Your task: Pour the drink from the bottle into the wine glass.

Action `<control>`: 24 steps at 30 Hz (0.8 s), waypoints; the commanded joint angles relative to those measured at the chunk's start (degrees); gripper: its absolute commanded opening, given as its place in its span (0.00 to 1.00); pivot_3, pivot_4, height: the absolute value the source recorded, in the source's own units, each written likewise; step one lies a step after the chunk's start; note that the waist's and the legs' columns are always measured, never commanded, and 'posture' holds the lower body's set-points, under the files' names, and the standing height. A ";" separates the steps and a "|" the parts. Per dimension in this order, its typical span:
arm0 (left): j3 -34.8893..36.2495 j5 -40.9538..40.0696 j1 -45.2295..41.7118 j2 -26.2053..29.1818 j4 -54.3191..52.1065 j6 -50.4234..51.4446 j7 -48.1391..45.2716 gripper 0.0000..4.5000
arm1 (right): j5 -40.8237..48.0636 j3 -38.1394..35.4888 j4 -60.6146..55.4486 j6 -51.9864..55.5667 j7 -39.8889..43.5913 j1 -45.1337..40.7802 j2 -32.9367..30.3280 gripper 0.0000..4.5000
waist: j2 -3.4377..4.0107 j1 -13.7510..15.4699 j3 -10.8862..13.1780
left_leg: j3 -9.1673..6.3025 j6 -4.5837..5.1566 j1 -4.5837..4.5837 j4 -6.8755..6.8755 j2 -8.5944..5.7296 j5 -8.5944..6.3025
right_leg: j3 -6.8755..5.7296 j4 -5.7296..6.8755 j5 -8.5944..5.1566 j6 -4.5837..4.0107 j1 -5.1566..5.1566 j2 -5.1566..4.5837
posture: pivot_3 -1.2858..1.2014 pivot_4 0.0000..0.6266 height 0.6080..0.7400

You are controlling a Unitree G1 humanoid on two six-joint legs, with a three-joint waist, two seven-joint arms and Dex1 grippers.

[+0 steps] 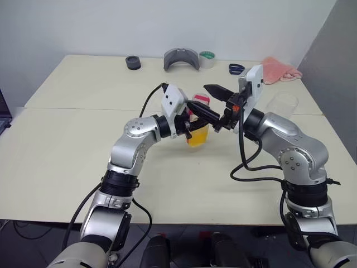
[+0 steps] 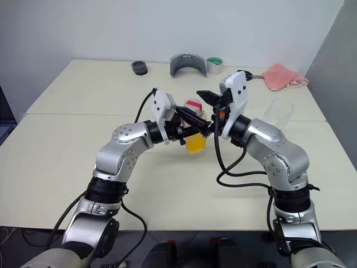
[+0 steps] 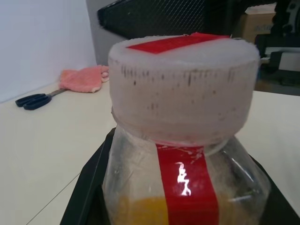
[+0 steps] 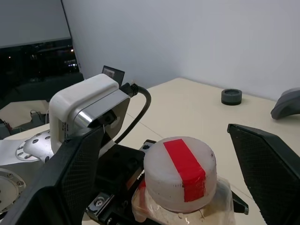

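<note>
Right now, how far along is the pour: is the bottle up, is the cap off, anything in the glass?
Done: the left gripper is shut on the bottle, lifted off the table. In hand: the right gripper stands open around the cap, which remains on. Left: uncapping and pouring. The drink is all in the bottle; the wine glass looks empty.
</note>
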 commanded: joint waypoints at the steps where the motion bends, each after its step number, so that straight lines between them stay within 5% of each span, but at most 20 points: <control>1: 0.39 -1.28 -1.23 -0.43 -3.20 -1.16 -0.32 0.43 | 0.08 -0.42 -0.91 -0.09 0.35 -1.70 0.44 1.00 | 0.00 -0.01 0.00 | -0.01 0.00 0.00 0.00 0.00 0.00 | 0.00 0.00 0.00 0.00 0.00 0.00 | 0.52 0.24 1.00; 7: 0.39 -1.24 -1.60 -0.57 -3.03 -1.00 -0.43 0.43 | 0.13 -0.55 -1.14 -0.41 0.56 -1.95 0.81 1.00 | 0.00 -0.01 0.00 | -0.01 0.00 0.00 0.00 0.00 0.00 | 0.00 0.00 0.00 0.00 0.00 0.01 | 0.52 0.24 1.00; 10: 0.34 -1.16 -1.68 -0.59 -2.89 -1.02 -0.47 0.43 | 0.17 -0.63 -1.18 -0.39 0.63 -2.04 0.89 0.87 | 0.00 -0.02 0.00 | -0.01 0.00 0.00 0.00 0.00 0.00 | 0.00 0.00 0.00 0.00 0.00 0.01 | 0.52 0.24 1.00; 16: 0.32 -1.24 -1.89 -0.91 -2.91 -0.61 -0.40 0.43 | -0.82 -0.42 -0.70 -1.17 1.86 -2.49 0.60 0.40 | 0.00 0.01 0.00 | -0.01 0.00 -0.01 0.01 0.00 0.00 | 0.00 0.00 0.00 0.00 0.00 0.01 | 0.52 0.24 1.00; 24: 0.81 -4.40 -1.26 0.17 -6.97 3.24 -2.21 0.43 | -0.41 -0.74 0.28 -0.35 7.05 -4.57 -2.95 0.39 | 0.04 0.00 0.03 | -0.03 0.00 -0.03 0.00 0.00 0.00 | -0.01 -0.01 0.00 0.00 -0.01 0.02 | 0.52 0.24 1.00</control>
